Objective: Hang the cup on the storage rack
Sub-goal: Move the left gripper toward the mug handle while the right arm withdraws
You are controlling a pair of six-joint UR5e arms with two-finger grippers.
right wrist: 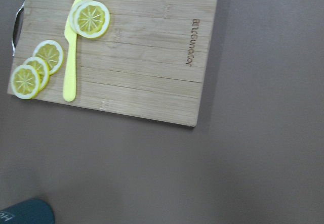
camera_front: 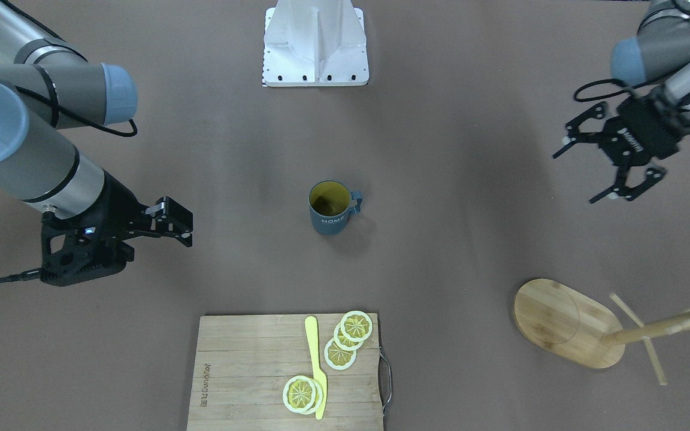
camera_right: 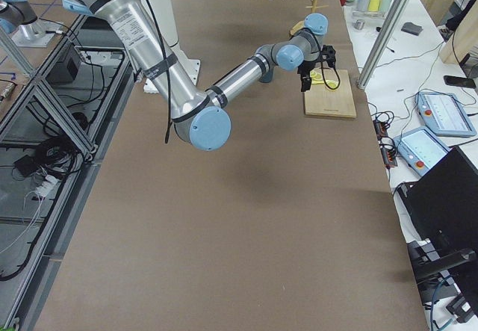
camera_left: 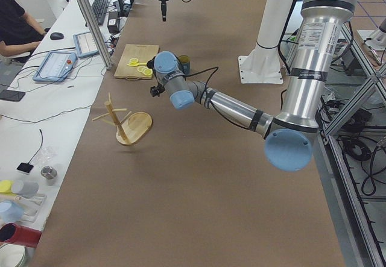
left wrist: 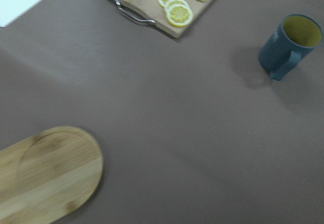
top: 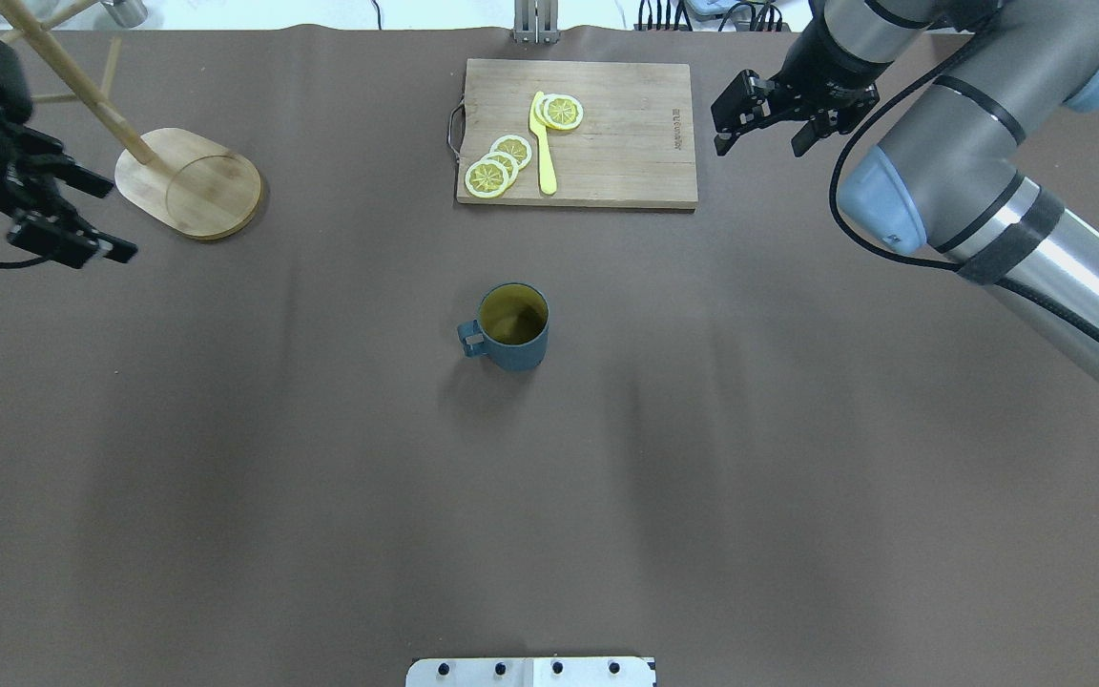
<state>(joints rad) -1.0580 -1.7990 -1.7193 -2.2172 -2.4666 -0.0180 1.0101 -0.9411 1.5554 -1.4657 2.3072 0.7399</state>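
Observation:
The dark teal cup (top: pixel 511 329) with a yellow inside stands upright at the table's middle, its handle toward my left side. It also shows in the front view (camera_front: pixel 330 211), the left wrist view (left wrist: pixel 288 44) and at the bottom-left corner of the right wrist view (right wrist: pixel 25 214). The bamboo storage rack (top: pixel 192 181) stands at the far left, its pegs bare; it also shows in the front view (camera_front: pixel 566 323). My left gripper (top: pixel 111 218) is open and empty beside the rack's base. My right gripper (top: pixel 757 148) is open and empty, just right of the cutting board.
A wooden cutting board (top: pixel 607 134) with lemon slices (top: pixel 497 164) and a yellow knife (top: pixel 544 143) lies at the far middle. The robot's white base plate (camera_front: pixel 316 45) is at the near edge. Operators' desks stand beyond the far edge (camera_left: pixel 54 68).

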